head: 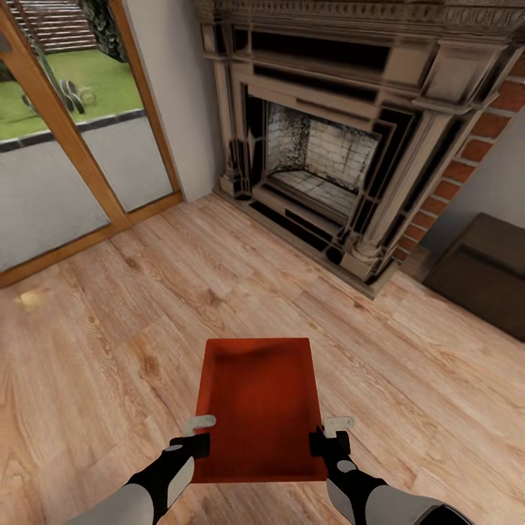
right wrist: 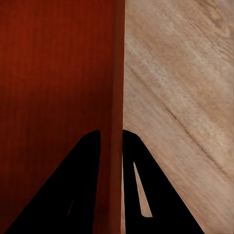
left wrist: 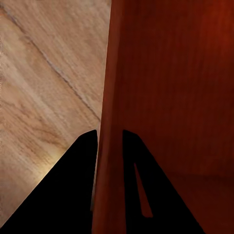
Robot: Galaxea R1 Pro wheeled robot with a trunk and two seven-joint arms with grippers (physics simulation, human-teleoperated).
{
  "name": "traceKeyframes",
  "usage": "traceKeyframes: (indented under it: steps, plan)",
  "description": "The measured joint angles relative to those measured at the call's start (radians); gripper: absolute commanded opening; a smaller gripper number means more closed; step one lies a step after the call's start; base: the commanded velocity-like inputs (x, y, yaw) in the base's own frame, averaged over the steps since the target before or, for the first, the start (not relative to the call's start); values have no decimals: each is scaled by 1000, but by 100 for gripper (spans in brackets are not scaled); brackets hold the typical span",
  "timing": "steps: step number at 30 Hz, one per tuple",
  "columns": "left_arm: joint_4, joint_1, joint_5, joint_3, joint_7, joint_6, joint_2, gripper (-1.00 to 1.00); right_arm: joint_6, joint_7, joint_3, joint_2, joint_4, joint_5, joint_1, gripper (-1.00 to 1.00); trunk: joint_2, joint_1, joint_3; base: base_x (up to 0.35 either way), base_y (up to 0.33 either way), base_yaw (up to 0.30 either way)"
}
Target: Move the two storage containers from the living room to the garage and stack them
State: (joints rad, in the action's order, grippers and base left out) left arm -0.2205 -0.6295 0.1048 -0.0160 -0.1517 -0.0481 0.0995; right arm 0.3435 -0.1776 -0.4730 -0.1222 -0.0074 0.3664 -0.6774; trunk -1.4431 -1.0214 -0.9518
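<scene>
The storage container [head: 260, 408] hung over the living room floor [head: 109, 343], each long wall pinched between closed fingers of the left gripper [head: 194, 436] and right gripper [head: 327, 434], and it seemed stiff, light, perhaps slippery.

Both my arms reach forward and low, side by side, forearms angled slightly inward. My left end effector [head: 195, 434] pinches the left wall of the storage container [head: 261, 408], one finger inside, one outside. My right end effector [head: 329, 433] clamps the right wall the same way, its dark fingers [right wrist: 83, 185] straddling the rim.
</scene>
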Motion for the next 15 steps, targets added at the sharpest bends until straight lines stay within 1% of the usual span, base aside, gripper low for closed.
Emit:
traceKeyframes:
  steps: [10,15]
  plan:
    - [0,0,-2,3,0,0,1,-100,-2,0,7,1,-3,-9,0,-100,70,38,31,0,0,0]
    - [0,0,-3,3,0,0,1,-100,-1,-1,5,1,-2,-8,0,-100,105,58,47,0,0,0]
